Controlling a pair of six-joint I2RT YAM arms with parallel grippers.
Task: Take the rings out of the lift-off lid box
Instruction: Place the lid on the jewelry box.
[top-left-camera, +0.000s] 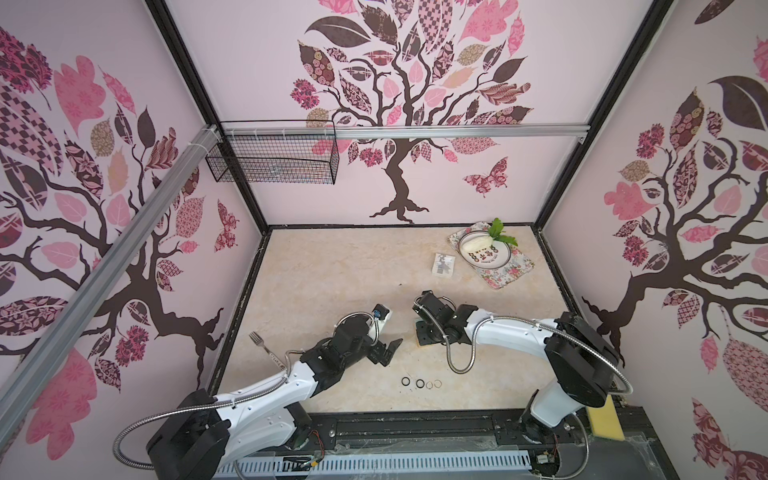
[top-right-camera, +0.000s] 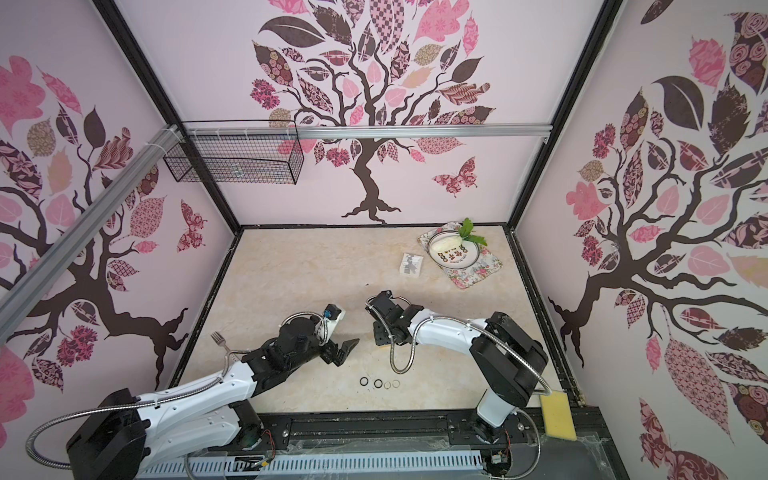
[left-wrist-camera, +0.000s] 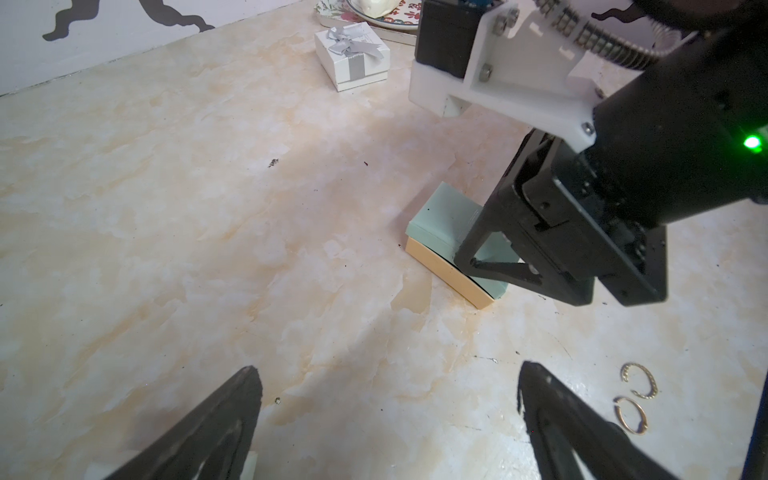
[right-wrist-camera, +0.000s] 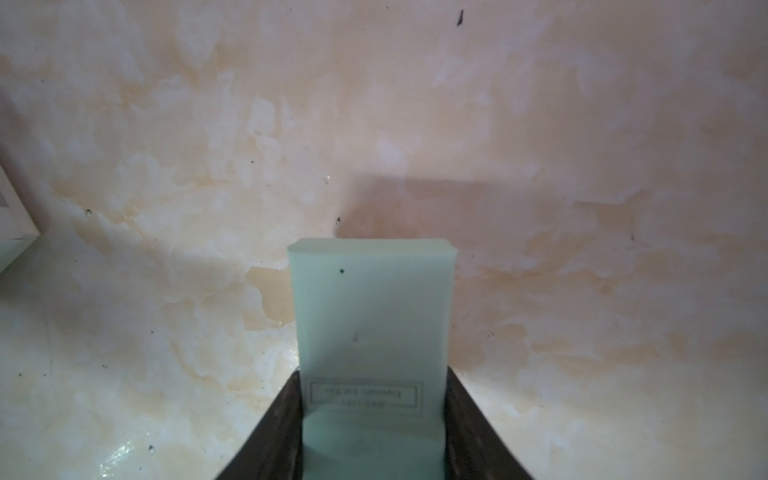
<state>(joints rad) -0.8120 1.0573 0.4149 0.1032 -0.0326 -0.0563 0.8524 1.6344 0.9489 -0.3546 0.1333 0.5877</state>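
Note:
The lift-off lid box sits mid-table, with a mint-green lid (left-wrist-camera: 446, 218) on a tan base (left-wrist-camera: 440, 266). A thin dark gap shows along one edge between them. My right gripper (right-wrist-camera: 372, 376) is shut on the lid (right-wrist-camera: 370, 307), a finger on each side, and in both top views it (top-left-camera: 426, 332) hides the box. Rings lie in a row near the front edge, two black (top-left-camera: 406, 381) and two thin pale (top-left-camera: 437, 384). The pale gold ones (left-wrist-camera: 640, 380) show beside my left gripper (left-wrist-camera: 388, 382), which hangs open and empty left of the box (top-left-camera: 392, 353).
A white gift box with a grey bow (top-left-camera: 444, 264) stands behind. A plate with pale food and green leaves (top-left-camera: 490, 249) rests on a floral mat at the back right. A fork (top-left-camera: 262, 345) lies by the left wall, and a yellow sponge (top-left-camera: 604, 419) at the front right.

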